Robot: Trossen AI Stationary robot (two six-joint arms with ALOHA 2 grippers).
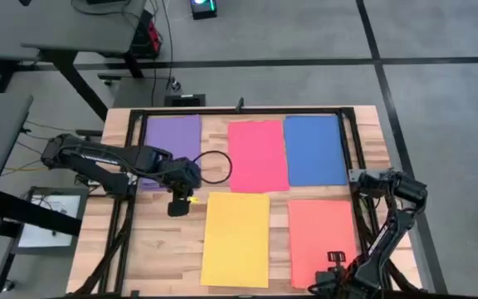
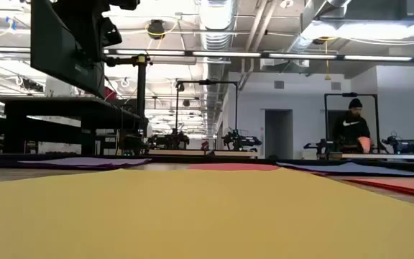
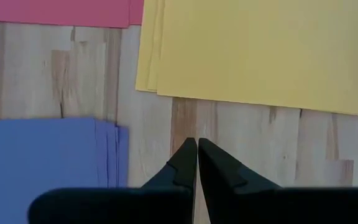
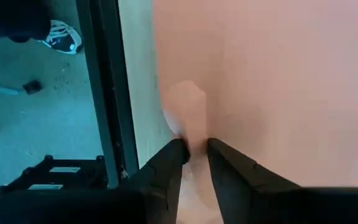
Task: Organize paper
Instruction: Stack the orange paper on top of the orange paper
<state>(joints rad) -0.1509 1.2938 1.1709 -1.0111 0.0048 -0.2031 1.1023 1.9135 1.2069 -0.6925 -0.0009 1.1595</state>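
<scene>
The right gripper point(image 1: 329, 281) sits at the near edge of the table point(image 1: 123, 249), partly cut off by the bottom of the high view, so its fingers are hard to read there. Its own wrist view shows them a little apart with a pale blurred shape point(image 4: 188, 115) between the tips; I cannot tell whether they pinch it. In the low view the yellow sheet fills the foreground and hides most of the tabletop; the other sheets show only as thin strips of colour behind it.

Taking the yellow paper point(image 1: 236, 238) as the landmark: the left gripper point(image 1: 180, 202) hangs just off its far left corner, over bare wood, not touching any sheet. Its fingers point(image 3: 188, 165) are pressed together with nothing between them. In the left wrist view the yellow sheets show as a small stack with staggered edges, and so does the purple paper point(image 1: 173, 143), which looks blue there.

The purple paper lies beyond the yellow, to the left, partly covered by the left arm. The red paper point(image 1: 258, 155) lies directly beyond the yellow, the blue paper point(image 1: 314, 149) beyond and to its right, and the orange paper point(image 1: 321, 239) beside it on the right, under the right gripper. A dark cable loop point(image 1: 214, 169) crosses the red paper's left edge.
</scene>
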